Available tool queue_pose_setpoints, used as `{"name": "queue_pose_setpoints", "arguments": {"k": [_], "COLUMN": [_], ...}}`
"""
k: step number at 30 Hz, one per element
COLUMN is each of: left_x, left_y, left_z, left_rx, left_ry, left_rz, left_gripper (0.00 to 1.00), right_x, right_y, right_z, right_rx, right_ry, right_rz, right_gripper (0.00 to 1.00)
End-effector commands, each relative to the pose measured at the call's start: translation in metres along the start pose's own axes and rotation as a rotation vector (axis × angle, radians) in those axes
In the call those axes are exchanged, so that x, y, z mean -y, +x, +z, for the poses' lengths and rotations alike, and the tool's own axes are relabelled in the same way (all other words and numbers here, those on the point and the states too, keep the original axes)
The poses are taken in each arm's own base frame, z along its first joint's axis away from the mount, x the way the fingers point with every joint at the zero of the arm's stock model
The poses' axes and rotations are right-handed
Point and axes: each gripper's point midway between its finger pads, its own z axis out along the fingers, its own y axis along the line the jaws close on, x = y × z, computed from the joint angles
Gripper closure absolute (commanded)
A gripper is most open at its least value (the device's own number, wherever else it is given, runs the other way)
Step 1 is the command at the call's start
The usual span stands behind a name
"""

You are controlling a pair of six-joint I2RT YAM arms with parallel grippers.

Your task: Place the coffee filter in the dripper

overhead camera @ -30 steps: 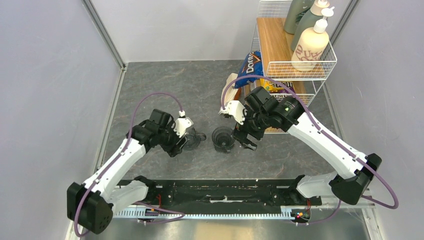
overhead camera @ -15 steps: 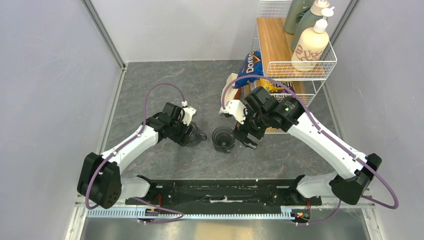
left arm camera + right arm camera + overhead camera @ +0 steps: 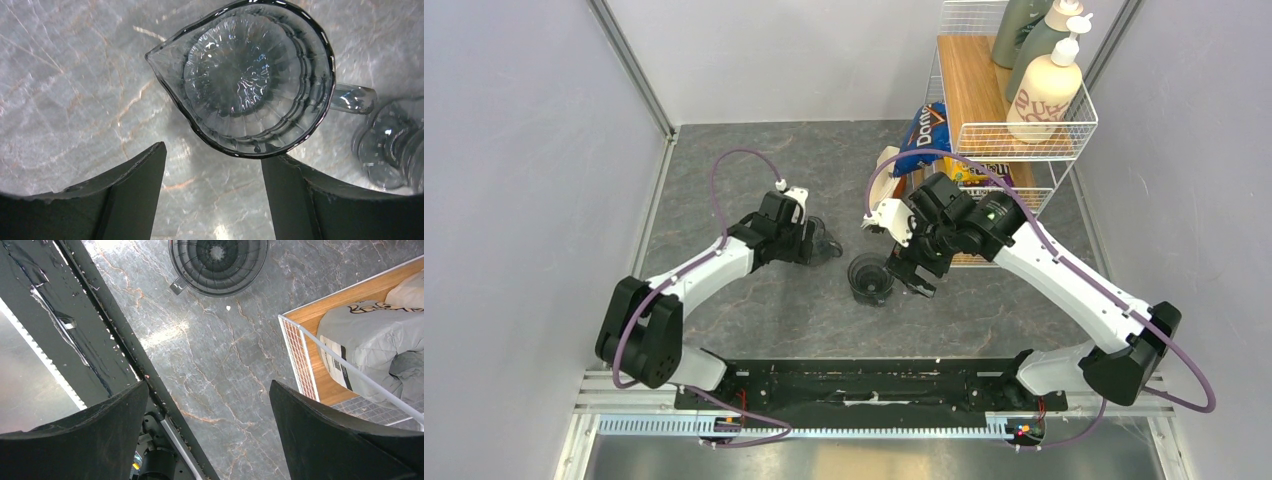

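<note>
On the grey marbled table point(image 3: 824, 170) we find the dripper point(image 3: 870, 278) near centre, its rim cut off in the right wrist view. Our left gripper point(image 3: 212, 152), spread and empty, reaches toward 2 o'clock beside the half-hidden glass jug point(image 3: 250, 75). Our right gripper point(image 3: 207, 390) hangs wide apart at the dripper's 3 o'clock.

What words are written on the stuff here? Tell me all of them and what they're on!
"Dorit...": on the blue chip bag by the wire rack; the end of the word is hidden.
Brown lettering on the cream pump bottle: too blurred to read.
Black curly lettering on the grey quilted pouch: cut off and unreadable.
</note>
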Motion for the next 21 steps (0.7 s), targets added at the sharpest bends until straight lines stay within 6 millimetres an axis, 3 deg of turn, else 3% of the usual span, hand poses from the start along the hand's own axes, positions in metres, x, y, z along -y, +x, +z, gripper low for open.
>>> {"name": "queue_pose_setpoints", "arguments": {"k": [1,6,8,11,13,18,21], "left_x": [-0.008,-0.026,-0.028,-0.011,0.003,0.042,0.041], "left_y": [-0.060,-0.069,-0.074,-0.087,-0.085,-0.051,-0.034], "left_z": [0.007,0.015,0.009,-0.025,-0.053,-0.103,-0.113], "left_rx": [0.174,0.179,0.191,0.322,0.375,0.314,0.318], "left_ry": [-0.038,-0.032,0.005,0.154,0.242,0.471,0.460], "left_rz": [-0.074,-0.149,-0.176,-0.137,-0.106,-0.168,-0.222], "left_gripper": [0.23,0.22,0.23,0.22,0.19,0.18,0.15], "right_x": [0.004,0.004,0.005,0.003,0.001,-0.007,-0.011], "right_y": [-0.015,-0.016,-0.018,-0.022,-0.026,-0.021,-0.016], "right_z": [-0.002,-0.001,-0.002,-0.006,-0.012,-0.018,-0.009], "right_rx": [0.044,0.047,0.057,0.080,0.102,0.125,0.141], "right_ry": [0.013,0.011,0.010,0.000,-0.006,-0.025,-0.028], "right_rz": [0.001,0.013,0.022,0.023,0.020,0.015,0.052], "right_gripper": [0.01,0.01,0.01,0.01,0.01,0.03,0.08]}}
